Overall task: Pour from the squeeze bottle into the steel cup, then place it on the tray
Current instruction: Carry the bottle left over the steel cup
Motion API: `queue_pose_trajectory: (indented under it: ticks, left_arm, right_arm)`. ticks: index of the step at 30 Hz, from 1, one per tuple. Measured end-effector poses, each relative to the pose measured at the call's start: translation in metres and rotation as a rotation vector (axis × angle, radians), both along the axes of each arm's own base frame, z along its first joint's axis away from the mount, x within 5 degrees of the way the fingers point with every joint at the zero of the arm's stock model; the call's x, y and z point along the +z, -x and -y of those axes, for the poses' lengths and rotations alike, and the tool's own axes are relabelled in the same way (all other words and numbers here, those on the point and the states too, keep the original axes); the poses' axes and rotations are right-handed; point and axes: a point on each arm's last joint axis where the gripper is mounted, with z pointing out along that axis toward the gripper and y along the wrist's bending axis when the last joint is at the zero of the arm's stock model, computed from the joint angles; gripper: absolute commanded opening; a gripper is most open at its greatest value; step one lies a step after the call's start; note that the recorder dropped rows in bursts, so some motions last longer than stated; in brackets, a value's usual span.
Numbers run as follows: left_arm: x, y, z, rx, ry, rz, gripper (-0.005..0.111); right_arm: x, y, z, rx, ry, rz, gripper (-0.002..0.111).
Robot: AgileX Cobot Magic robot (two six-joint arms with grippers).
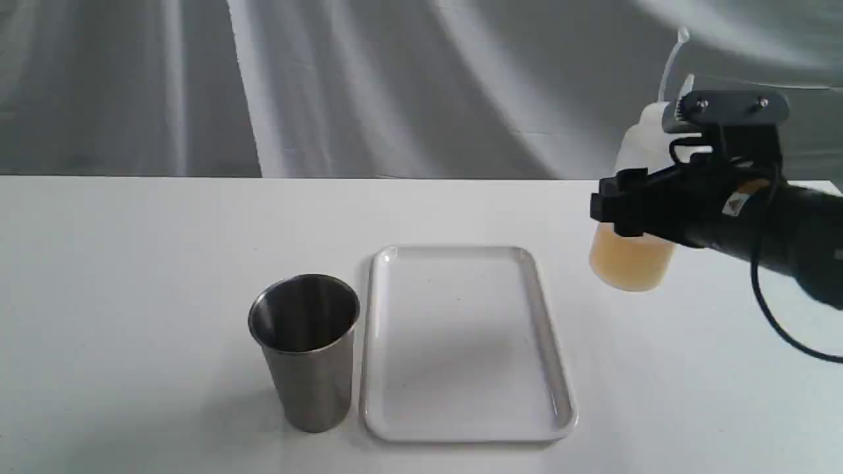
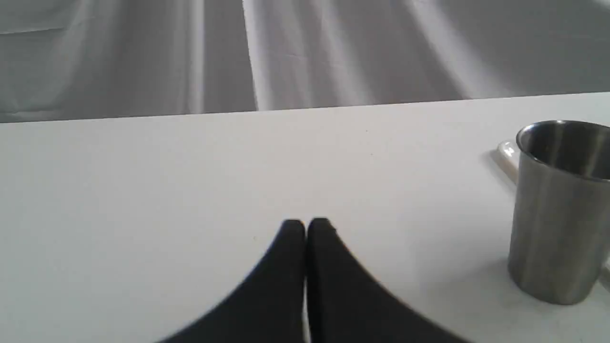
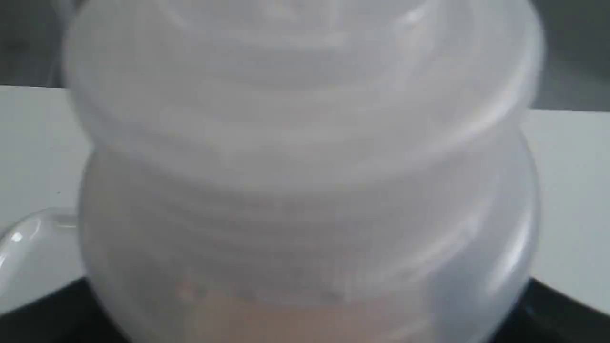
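Note:
The squeeze bottle [image 1: 633, 253], translucent with amber liquid in its lower part, hangs upright above the table to the right of the tray [image 1: 550, 342], held by my right gripper [image 1: 619, 207], which is shut on its middle. In the right wrist view the squeeze bottle [image 3: 305, 166] fills almost the whole picture. The steel cup [image 1: 306, 349] stands upright just left of the tray, apart from it. In the left wrist view my left gripper [image 2: 306, 226] hovers well above bare table with its fingers pressed together, and the steel cup [image 2: 560, 209] stands off to its side.
The white table [image 1: 132, 296] runs back to a grey draped curtain [image 1: 362, 79]. A black cable [image 1: 774, 316] loops under the right arm. A corner of the tray [image 3: 28, 238] shows beside the bottle in the right wrist view.

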Motion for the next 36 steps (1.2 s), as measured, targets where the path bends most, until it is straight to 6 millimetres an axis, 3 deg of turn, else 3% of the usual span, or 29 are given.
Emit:
queue_pose_trajectory:
  ticks: [6, 10, 14, 23, 29, 36]
  left_arm:
    - [0.0, 0.0, 0.0, 0.0, 0.0, 0.0, 0.0]
    - [0.0, 0.0, 0.0, 0.0, 0.0, 0.0, 0.0]
    - [0.0, 0.0, 0.0, 0.0, 0.0, 0.0, 0.0]
    - [0.0, 0.0, 0.0, 0.0, 0.0, 0.0, 0.0]
    - [0.0, 0.0, 0.0, 0.0, 0.0, 0.0, 0.0]
    - [0.0, 0.0, 0.0, 0.0, 0.0, 0.0, 0.0]
  right_arm:
    - [0.049, -0.006, -0.024, 0.153, 0.16, -0.069, 0.049]
    - [0.082, -0.011, -0.057, 0.266, 0.286, -0.051, 0.049]
    - [0.101, -0.006, -0.087, 0.36, 0.413, -0.039, 0.049]
    - [0.105, 0.013, -0.143, 0.495, 0.595, -0.006, 0.049]
    - [0.079, 0.019, -0.171, 0.564, 0.717, -0.081, 0.049]
    - [0.06, 0.019, -0.185, 0.577, 0.824, -0.118, 0.049]
